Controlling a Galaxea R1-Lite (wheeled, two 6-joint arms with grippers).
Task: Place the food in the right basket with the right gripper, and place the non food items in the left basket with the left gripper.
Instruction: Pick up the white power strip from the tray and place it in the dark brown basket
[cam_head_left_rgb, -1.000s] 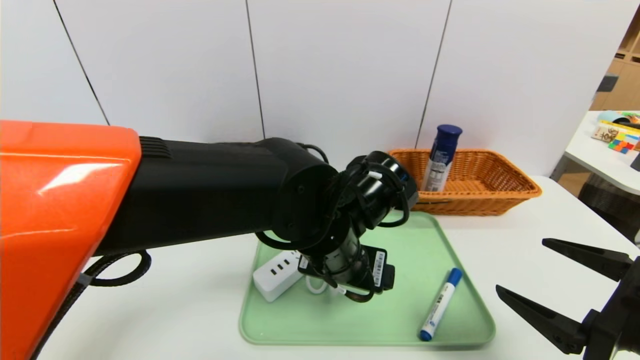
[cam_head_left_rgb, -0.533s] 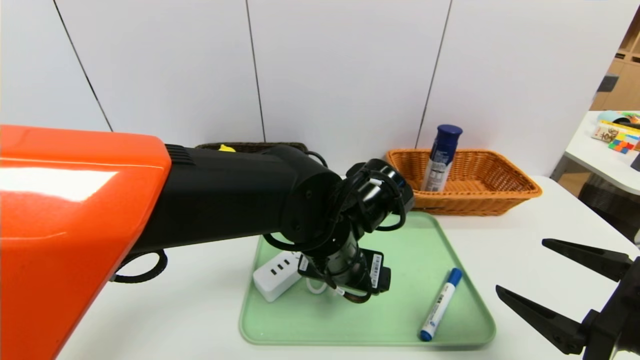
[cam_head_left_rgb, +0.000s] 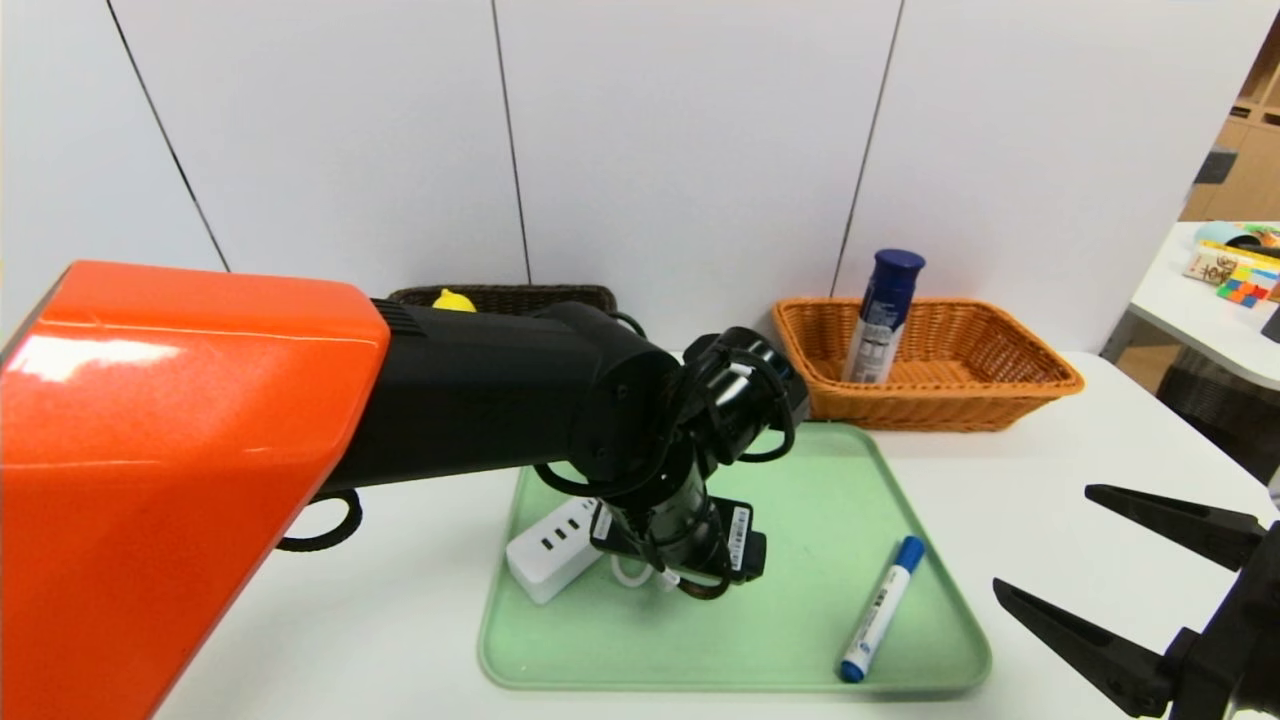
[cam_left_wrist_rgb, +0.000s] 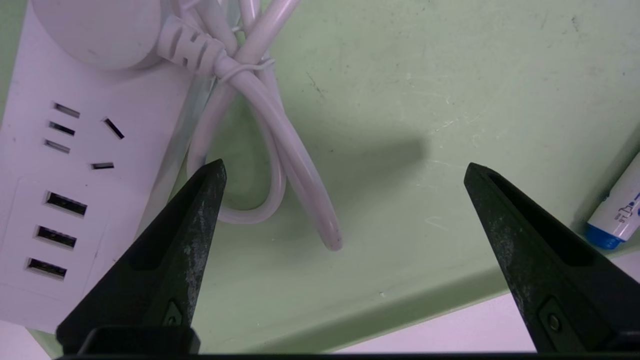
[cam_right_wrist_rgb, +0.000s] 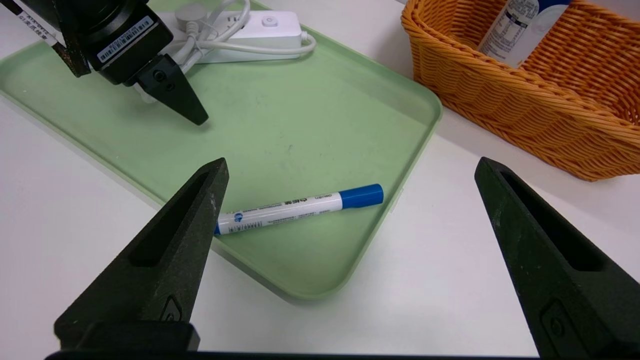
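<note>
The food can (cam_head_left_rgb: 885, 315) stands upright in the orange right basket (cam_head_left_rgb: 960, 400). Behind my left arm, the dark left basket (cam_head_left_rgb: 530, 297) holds the yellow duck (cam_head_left_rgb: 452, 299). On the green tray (cam_head_left_rgb: 800, 640) lie the white power strip (cam_head_left_rgb: 550, 545) and the blue-capped marker (cam_head_left_rgb: 880, 610). My left gripper (cam_left_wrist_rgb: 345, 165) hangs open low over the tray, beside the strip (cam_left_wrist_rgb: 75, 165). One finger stands at the looped cord (cam_left_wrist_rgb: 270, 150), and part of the cord is between the fingers. My right gripper (cam_head_left_rgb: 1042, 537) is open and empty over the table near the tray's right corner, close to the marker (cam_right_wrist_rgb: 295, 207).
The tray lies mid-table in front of both baskets, which stand against the white wall. A second white table with a coloured cube (cam_head_left_rgb: 1240, 285) stands off to the right. My bulky orange left arm (cam_head_left_rgb: 180, 470) hides the table's left side.
My left arm has dropped and shifted slightly left, uncovering the dark basket and the duck behind it. The right gripper has not moved.
</note>
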